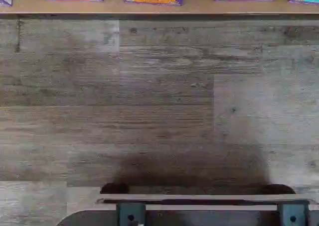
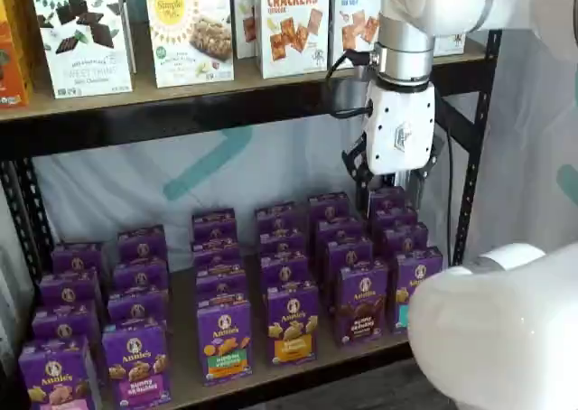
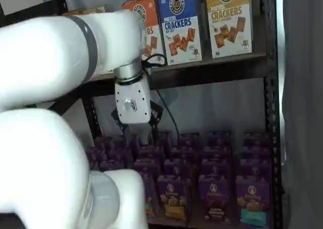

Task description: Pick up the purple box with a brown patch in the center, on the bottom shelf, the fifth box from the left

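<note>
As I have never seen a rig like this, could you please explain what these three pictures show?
The white machine is a robot arm that takes boxes from shelves. Two pictures come from fixed cameras facing the shelves. The third comes from a camera on the arm's wrist that looks down at the wooden floor, with the front boxes at one edge. The bottom shelf holds rows of purple cartons. The arm is meant to fetch the purple box with the brown panel. The cracker boxes stand on the shelf above. The jaws hang open above the back rows and hold nothing.
</note>
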You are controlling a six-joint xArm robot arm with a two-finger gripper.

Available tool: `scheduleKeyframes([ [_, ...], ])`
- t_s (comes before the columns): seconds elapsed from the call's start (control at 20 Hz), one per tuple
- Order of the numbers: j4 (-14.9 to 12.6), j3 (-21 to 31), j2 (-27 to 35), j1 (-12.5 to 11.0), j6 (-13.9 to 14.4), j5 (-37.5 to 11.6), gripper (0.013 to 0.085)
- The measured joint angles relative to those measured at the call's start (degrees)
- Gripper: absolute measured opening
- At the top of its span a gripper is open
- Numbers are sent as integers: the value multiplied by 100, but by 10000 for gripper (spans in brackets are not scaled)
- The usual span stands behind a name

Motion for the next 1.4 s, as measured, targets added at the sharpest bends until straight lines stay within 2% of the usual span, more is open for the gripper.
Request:
scheduleKeyframes([
  [0.1, 174, 211, -256, -94, -135, -335, 850],
  [0.2, 234, 297, -357, -127, -187, -492, 850],
  [0.5, -46, 186, -106, -26, -24, -297, 850],
  [0.75, -79, 397, 113, 56, 61, -636, 850],
  [1.15, -112, 895, 703, 156, 165, -1915, 850],
  [1.3, -233, 1018, 1001, 188, 256, -2438, 850],
  [1.4, -161, 1033, 1291, 157, 184, -2743, 850],
])
